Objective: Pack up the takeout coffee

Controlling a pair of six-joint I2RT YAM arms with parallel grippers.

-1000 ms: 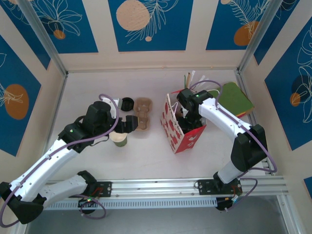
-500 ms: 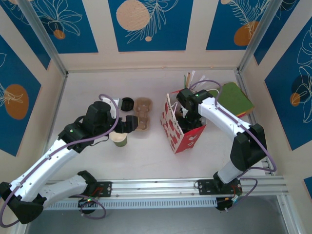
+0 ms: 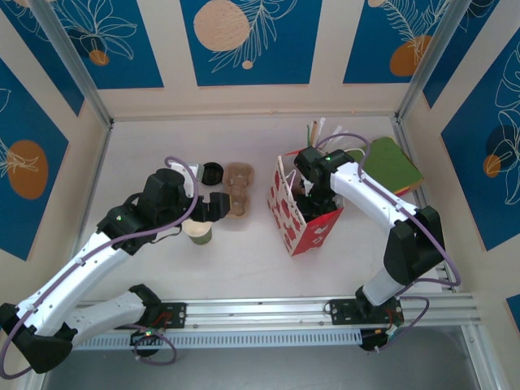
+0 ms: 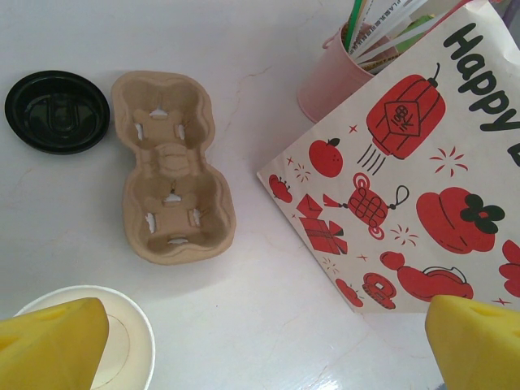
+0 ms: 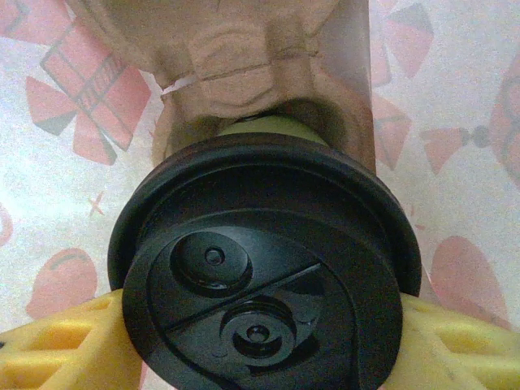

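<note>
My right tool grips the takeout coffee, a yellow finger pressed to each side of its black lid. The cup sits low in the lower middle of the wrist frame, inside the red-and-white bag at centre right of the top view. My left tool is wide open and holds nothing, above the table beside the lidless cup at the lower left of its frame.

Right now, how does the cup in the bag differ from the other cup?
The lidded cup wears a black lid; the lidless cup shows a cream inside. The lidded cup sits inside the bag, gripped by the right tool; the lidless cup stands unheld on the table, by the open left tool. Both are green.
</note>
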